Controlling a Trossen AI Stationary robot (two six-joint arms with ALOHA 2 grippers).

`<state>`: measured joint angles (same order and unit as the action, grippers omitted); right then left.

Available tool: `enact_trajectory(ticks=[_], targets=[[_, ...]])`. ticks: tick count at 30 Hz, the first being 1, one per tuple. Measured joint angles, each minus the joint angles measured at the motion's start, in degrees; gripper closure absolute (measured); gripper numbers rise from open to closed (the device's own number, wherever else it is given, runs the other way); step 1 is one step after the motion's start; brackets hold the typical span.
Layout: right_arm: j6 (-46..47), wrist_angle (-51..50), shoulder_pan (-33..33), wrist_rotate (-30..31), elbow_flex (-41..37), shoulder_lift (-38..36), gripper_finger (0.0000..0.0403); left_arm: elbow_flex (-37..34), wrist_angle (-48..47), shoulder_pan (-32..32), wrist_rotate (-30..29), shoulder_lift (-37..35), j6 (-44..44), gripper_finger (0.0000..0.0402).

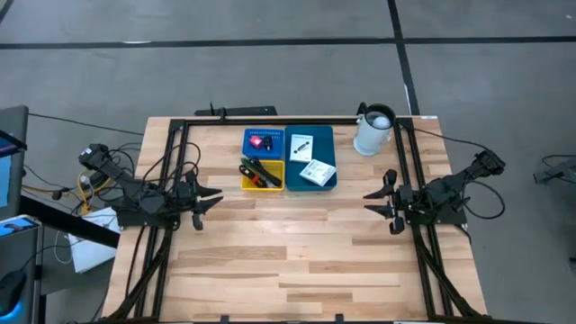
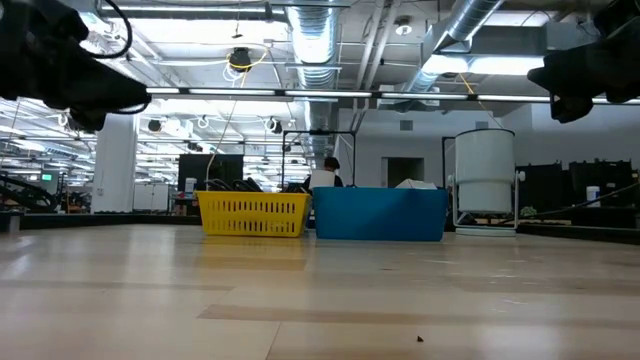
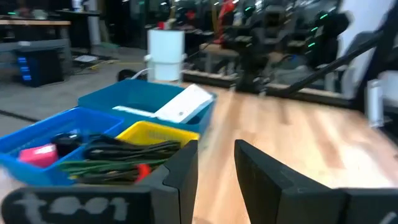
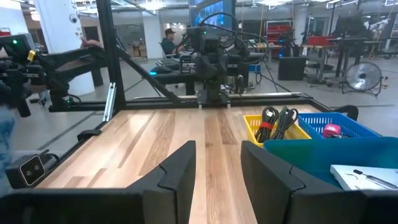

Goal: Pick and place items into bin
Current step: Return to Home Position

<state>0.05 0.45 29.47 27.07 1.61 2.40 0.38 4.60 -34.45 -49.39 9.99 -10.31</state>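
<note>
The items lie in three bins at the table's far middle. A red-pink piece (image 1: 260,142) sits in the small blue basket (image 1: 275,135). Green and black cables (image 1: 256,171) fill the yellow basket (image 1: 274,184). White printed boxes (image 1: 315,171) rest in the teal bin (image 1: 326,135). My left gripper (image 1: 209,200) hovers open over the table's left half, pointing right. My right gripper (image 1: 376,202) hovers open over the right half, pointing left. Neither touches anything. The left wrist view shows the cables (image 3: 118,155), the pink piece (image 3: 38,154) and a box (image 3: 183,104).
A white jug (image 1: 373,130) stands at the far right corner, right of the teal bin. A black frame (image 1: 270,121) runs along the far edge and down both sides. Bare wood (image 1: 288,252) stretches between the grippers and toward the near edge.
</note>
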Motion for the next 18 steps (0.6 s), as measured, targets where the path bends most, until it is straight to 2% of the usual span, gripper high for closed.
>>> enact_trajectory(ticks=[6,11,18], targets=[[0.0,0.0,0.0,0.0,0.0,0.0,0.0282,0.0,0.7,-1.4,1.2,-10.0,-0.1,0.0307],[0.0,0.0,0.0,-0.1,0.0,0.6,0.0282,0.2,7.0,0.5,-1.2,-9.4,0.0,0.0307],[0.0,0.0,0.0,-0.1,0.0,0.9,0.0282,0.2,0.0,1.7,0.1,-9.9,0.1,0.0307]])
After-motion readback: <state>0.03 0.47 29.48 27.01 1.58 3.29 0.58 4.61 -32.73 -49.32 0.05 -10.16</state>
